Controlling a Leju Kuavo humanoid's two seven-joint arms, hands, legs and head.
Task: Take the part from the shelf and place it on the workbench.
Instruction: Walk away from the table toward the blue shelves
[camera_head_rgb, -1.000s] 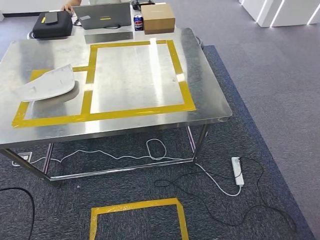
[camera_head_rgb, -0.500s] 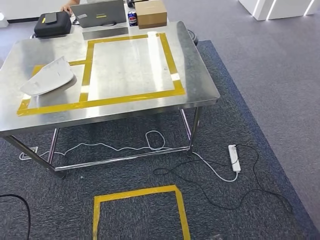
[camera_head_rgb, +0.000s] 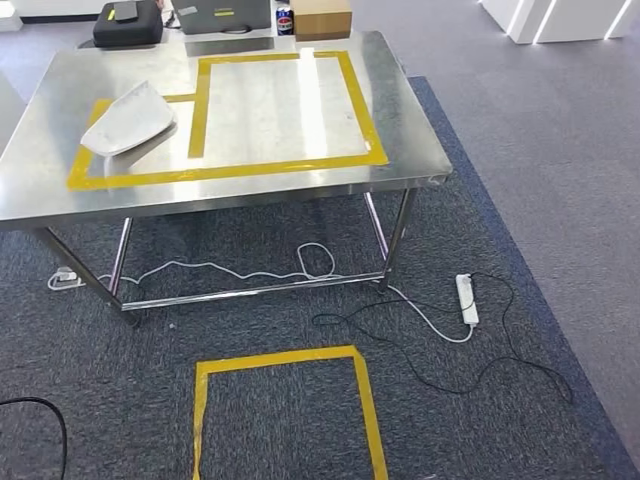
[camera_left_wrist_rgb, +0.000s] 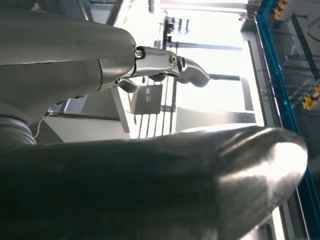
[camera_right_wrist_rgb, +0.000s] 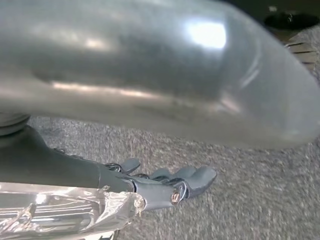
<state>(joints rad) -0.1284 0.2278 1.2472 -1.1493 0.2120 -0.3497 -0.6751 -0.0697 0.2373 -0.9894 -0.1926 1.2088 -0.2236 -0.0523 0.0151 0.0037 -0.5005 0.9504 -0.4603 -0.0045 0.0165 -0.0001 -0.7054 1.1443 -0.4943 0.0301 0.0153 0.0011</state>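
1. The pale grey, curved sheet-metal part (camera_head_rgb: 128, 118) lies on the steel bench (camera_head_rgb: 407, 150) near its left edge, inside the smaller yellow-taped box.
2. It looks stiff, thin, light and smooth, so probably slippery; I would hold it by opposite long edges.
3. The left hand (camera_left_wrist_rgb: 166, 62) has its fingers (camera_left_wrist_rgb: 192, 72) stretched out, holding nothing.
4. The right hand (camera_right_wrist_rgb: 166, 182) has its fingers (camera_right_wrist_rgb: 200, 176) extended over the grey carpet, holding nothing.

We see yellow tape (camera_head_rgb: 226, 172) outlining rectangles on the silver steel workbench (camera_head_rgb: 411, 120), a white part (camera_head_rgb: 128, 118), blue-grey carpet (camera_head_rgb: 483, 400).
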